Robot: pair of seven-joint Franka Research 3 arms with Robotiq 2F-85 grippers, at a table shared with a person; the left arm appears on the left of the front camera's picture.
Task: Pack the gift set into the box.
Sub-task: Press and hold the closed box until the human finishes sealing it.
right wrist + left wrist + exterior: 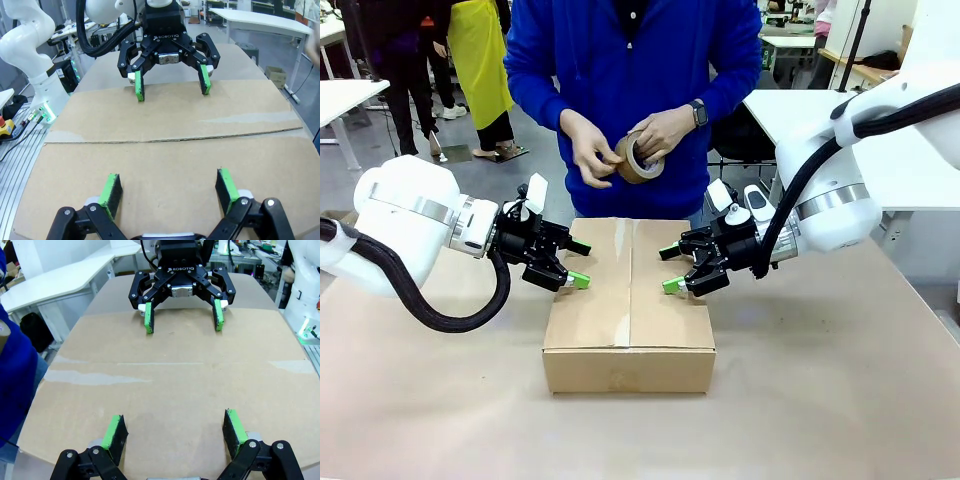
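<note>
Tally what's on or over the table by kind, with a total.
Brown corrugated cardboard box, flaps closed: 1
Black claws with green pads, open: 2, left claw, right claw
Brown tape roll in the person's hands: 1
Total: 4

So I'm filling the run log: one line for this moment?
box flaps closed | left gripper open, on left flap | right gripper open, on right flap | person holding tape roll
</note>
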